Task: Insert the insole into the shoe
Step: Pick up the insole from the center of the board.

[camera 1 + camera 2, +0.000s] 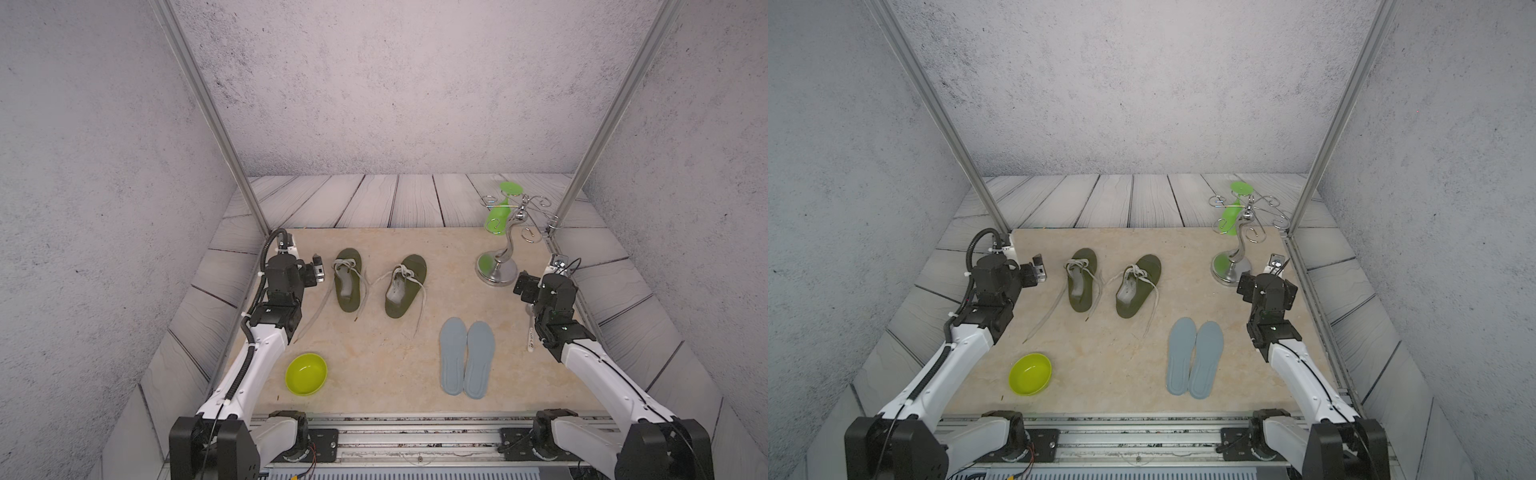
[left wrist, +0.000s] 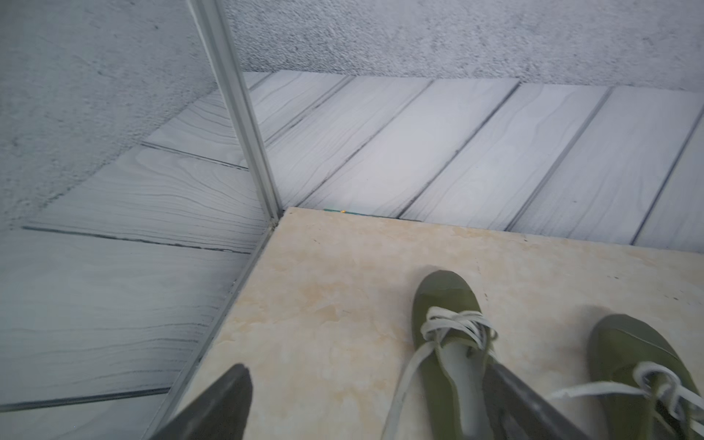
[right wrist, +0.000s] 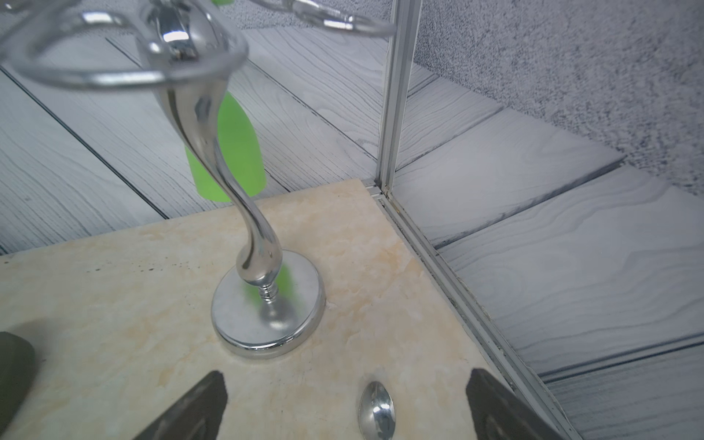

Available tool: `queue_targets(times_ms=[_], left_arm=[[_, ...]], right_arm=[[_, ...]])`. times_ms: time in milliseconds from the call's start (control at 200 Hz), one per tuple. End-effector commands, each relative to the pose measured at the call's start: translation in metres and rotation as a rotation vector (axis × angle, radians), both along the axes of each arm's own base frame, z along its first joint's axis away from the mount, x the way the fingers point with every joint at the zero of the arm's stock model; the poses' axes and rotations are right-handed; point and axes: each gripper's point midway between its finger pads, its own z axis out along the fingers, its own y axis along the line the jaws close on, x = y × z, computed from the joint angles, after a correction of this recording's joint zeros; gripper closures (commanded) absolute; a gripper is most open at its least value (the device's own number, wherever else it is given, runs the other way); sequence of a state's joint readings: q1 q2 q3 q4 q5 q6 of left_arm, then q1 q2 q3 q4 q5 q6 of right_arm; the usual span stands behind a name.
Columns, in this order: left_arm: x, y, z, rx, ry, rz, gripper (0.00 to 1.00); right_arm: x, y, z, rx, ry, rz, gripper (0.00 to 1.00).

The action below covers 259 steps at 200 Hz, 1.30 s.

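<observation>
Two olive-green shoes with loose white laces lie mid-table in both top views, a left one (image 1: 348,286) and a right one (image 1: 405,291). Two grey-blue insoles (image 1: 453,355) (image 1: 480,359) lie side by side nearer the front, right of centre. My left gripper (image 1: 318,270) hovers open just left of the left shoe; in the left wrist view one of its fingers (image 2: 506,384) overlaps that shoe (image 2: 445,297), with nothing held. My right gripper (image 1: 521,286) stands open at the right, away from the insoles, over a spoon (image 3: 377,409).
A chrome stand (image 1: 498,270) with a green glass (image 1: 498,216) hanging from it rises at the back right, close to my right gripper. A lime bowl (image 1: 306,374) sits front left. Metal frame posts (image 1: 249,199) stand at the back corners of the table.
</observation>
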<state>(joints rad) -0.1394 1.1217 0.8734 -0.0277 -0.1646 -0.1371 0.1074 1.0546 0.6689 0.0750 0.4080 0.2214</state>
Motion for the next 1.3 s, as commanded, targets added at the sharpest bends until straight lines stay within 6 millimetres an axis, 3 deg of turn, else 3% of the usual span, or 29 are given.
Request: queue_targets(times_ms=[0, 240, 445, 776, 886, 1111, 1291], left_arm=[[-0.034, -0.02, -0.031, -0.028, 0.219, -0.04, 0.06], [-0.08, -0.114, -0.05, -0.163, 0.388, -0.254, 0.1], [-0.109, -0.19, -0.064, -0.271, 0.439, -0.36, 0.1], [-0.14, -0.303, -0.133, -0.37, 0.725, -0.466, 0.12], [-0.143, -0.329, -0.149, -0.4, 0.768, -0.491, 0.13], [-0.146, -0.349, -0.172, -0.393, 0.802, -0.484, 0.15], [-0.148, -0.366, -0.184, -0.392, 0.831, -0.498, 0.23]], right_arm=[[-0.032, 0.009, -0.032, 0.036, 0.221, -0.003, 0.01], [-0.058, 0.046, -0.059, 0.076, 0.408, 0.079, 0.01], [-0.068, 0.059, -0.064, 0.134, 0.46, 0.14, 0.01], [-0.073, 0.066, -0.061, 0.182, 0.44, 0.172, 0.01], [-0.075, 0.069, -0.064, 0.194, 0.446, 0.191, 0.01], [-0.078, 0.075, -0.067, 0.225, 0.437, 0.215, 0.01], [-0.077, 0.078, -0.075, 0.253, 0.425, 0.22, 0.01]])
